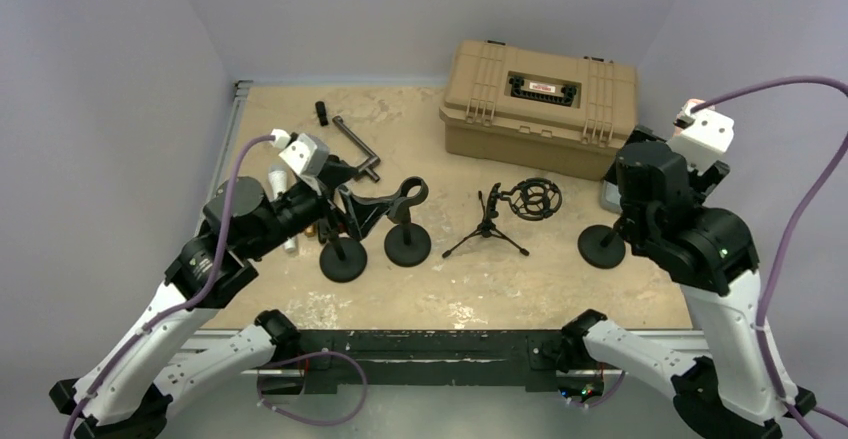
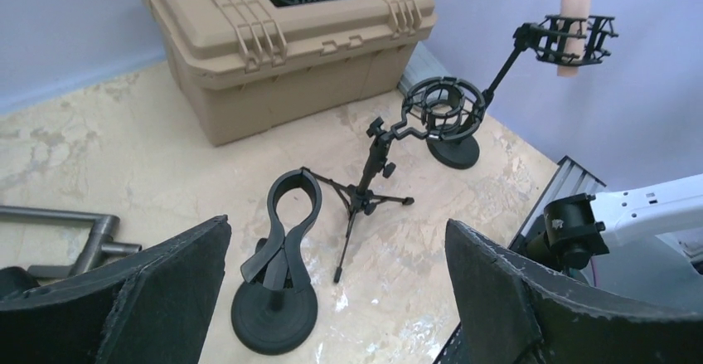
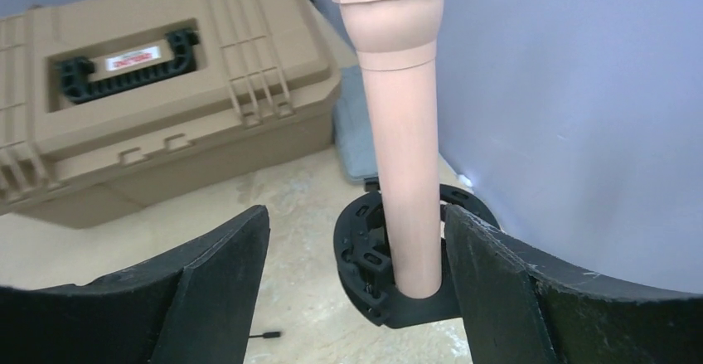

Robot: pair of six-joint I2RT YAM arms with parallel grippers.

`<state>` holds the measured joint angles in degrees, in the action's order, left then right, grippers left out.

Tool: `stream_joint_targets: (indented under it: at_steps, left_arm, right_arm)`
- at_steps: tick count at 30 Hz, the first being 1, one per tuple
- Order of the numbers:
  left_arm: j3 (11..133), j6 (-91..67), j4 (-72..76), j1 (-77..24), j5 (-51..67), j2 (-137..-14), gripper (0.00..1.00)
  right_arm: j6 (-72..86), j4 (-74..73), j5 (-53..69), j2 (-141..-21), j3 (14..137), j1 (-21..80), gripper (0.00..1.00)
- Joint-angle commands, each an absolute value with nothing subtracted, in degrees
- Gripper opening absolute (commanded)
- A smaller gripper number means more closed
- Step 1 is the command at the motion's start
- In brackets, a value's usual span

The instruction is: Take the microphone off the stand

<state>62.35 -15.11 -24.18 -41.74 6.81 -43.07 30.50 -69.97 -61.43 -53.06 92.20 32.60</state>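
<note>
The back right of the table (image 1: 400, 299) was taken up by the tan case (image 1: 540, 104), with a few spare stands (image 1: 407, 244) lined up in front of it. The left claw (image 2: 336, 225) was parked over by those spares, spread wide with nothing held, so it wasn't really part of this.

The actual job was being handled on the right. The stand (image 1: 602, 246) was set near the table's right edge. The mic (image 3: 404, 132) was seen upright in its clip (image 3: 365, 273), head up, lower end poked through the ring.

The right claw (image 3: 355, 215) was spread open too, with the mic's body sat between the fingers (image 3: 514, 281). One finger was just beside the clip and the other was well apart. No contact with the mic could be made out.

So the step was judged to be the approach, with the grip not yet made. Next, the jaws would need to be closed on the body above the clip, and the mic lifted straight up along its own axis. With a crooked pull, the stand could probably get dragged or tipped, since nothing was holding its base.
</note>
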Motion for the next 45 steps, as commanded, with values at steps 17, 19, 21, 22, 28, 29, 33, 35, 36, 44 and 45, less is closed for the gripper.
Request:
stream_joint_targets:
  at_steps: [17, 19, 21, 22, 28, 29, 33, 35, 36, 44, 45]
  left_arm:
    - [59.44, -14.59, -16.32, -41.43, 10.1, -40.08, 0.95]
    - [59.36, -14.63, -16.21, -41.4, 10.17, -40.16, 0.95]
    - [59.37, -14.74, -16.17, -41.4, 10.49, -40.36, 0.95]
    - [59.33, -14.81, -16.17, -41.44, 10.73, -40.46, 0.95]
    - [59.13, -14.51, -16.04, -41.42, 11.17, -41.51, 0.95]
    - [59.07, -14.5, -16.08, -41.4, 11.21, -41.69, 0.95]
    - [58.68, -14.75, -15.62, -41.41, 11.5, -42.08, 0.95]
    - [58.54, -14.64, -15.34, -41.41, 11.68, -42.17, 0.95]
    - [58.46, -14.49, -15.3, -41.44, 11.71, -42.21, 0.94]
    - [57.46, -13.33, -14.5, -41.42, 10.02, -42.85, 0.94]
    - [57.35, -13.28, -14.13, -41.43, 10.25, -42.6, 0.94]
  right_arm:
    - [15.84, -45.42, -59.87, -54.66, 78.41, 11.92, 0.63]
    - [14.99, -44.4, -60.22, -54.69, 78.33, 11.74, 0.55]
    - [14.34, -43.43, -60.08, -54.59, 78.33, 11.69, 0.49]
    - [14.2, -43.27, -59.9, -54.54, 78.38, 11.66, 0.44]
    - [10.45, -40.27, -60.03, -54.06, 79.73, 11.68, 0.14]
    - [8.79, -39.52, -60.1, -53.99, 80.45, 11.69, 0.13]
    - [3.9, -36.24, -59.74, -53.29, 83.84, 11.68, 0.1]
    - [0.65, -33.56, -59.43, -52.72, 85.56, 11.68, 0.1]
    - [-1.38, -32.22, -58.82, -52.55, 86.62, 11.68, 0.1]
    - [4.27, -34.09, -31.25, -55.23, 99.58, 11.67, 0.08]
    - [6.09, -33.94, -26.28, -55.16, 99.55, 11.64, 0.08]
